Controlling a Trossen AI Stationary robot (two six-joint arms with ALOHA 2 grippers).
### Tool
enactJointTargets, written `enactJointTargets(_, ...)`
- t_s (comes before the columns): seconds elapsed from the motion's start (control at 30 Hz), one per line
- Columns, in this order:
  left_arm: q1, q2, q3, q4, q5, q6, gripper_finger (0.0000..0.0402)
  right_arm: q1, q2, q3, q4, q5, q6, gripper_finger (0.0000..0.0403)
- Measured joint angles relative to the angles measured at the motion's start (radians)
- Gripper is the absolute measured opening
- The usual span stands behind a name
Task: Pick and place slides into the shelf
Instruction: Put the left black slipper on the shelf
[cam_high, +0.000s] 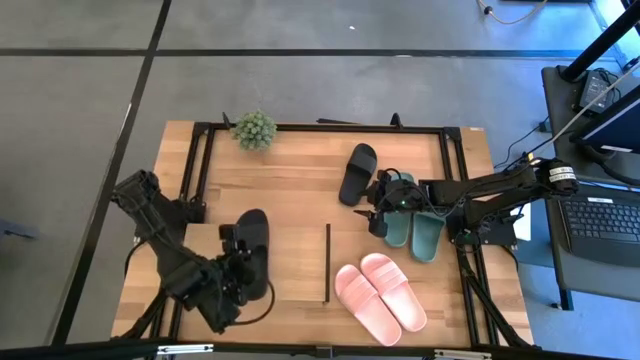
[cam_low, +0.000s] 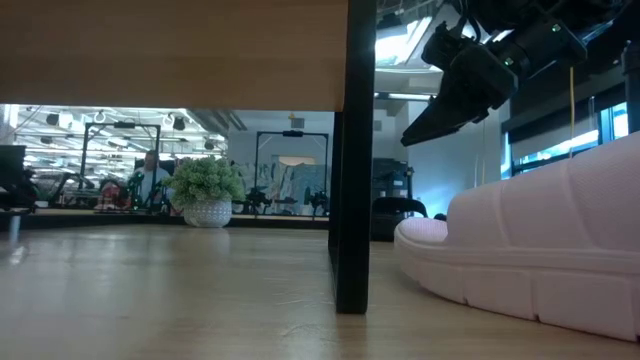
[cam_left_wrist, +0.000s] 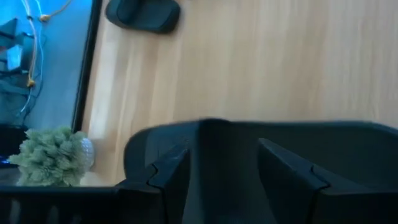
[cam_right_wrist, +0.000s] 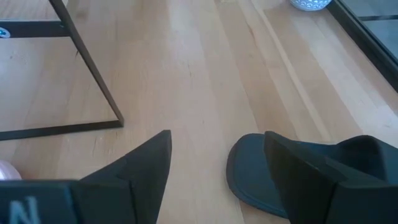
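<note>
Grasping is the step in hand: my left gripper (cam_high: 243, 262) hovers part open over a black slide (cam_high: 253, 253) on the shelf (cam_high: 295, 262) top; next I must close on it. My right gripper (cam_high: 384, 212) hangs open beside the green slides (cam_high: 413, 230), with room around.

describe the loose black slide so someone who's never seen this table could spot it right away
Start at the small potted plant on the wooden table's far edge. Toward the right arm's side lies a single black slide, alone on bare wood. Its twin sits at the left gripper.
</note>
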Motion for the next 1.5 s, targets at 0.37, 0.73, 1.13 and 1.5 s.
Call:
enactJointTargets(0.37, 0.015, 0.001, -0.084, 0.0, -0.022, -0.021, 0.0172, 0.0, 0.0, 0.0, 0.0, 0.0, 0.003, 0.0255)
enactJointTargets(0.73, 0.069, 0.001, -0.148, 0.001, -0.025, -0.021, 0.0172, 0.0, 0.0, 0.0, 0.0, 0.0, 0.004, 0.0255)
enactJointTargets(1.13, 0.102, 0.0, -0.159, 0.001, 0.064, -0.018, 0.0172, 0.0, 0.0, 0.0, 0.0, 0.0, 0.0, 0.0255)
enactJointTargets(1.5, 0.102, 0.0, -0.159, 0.008, 0.07, -0.018, 0.0172, 0.0, 0.0, 0.0, 0.0, 0.0, 0.0, 0.0255)
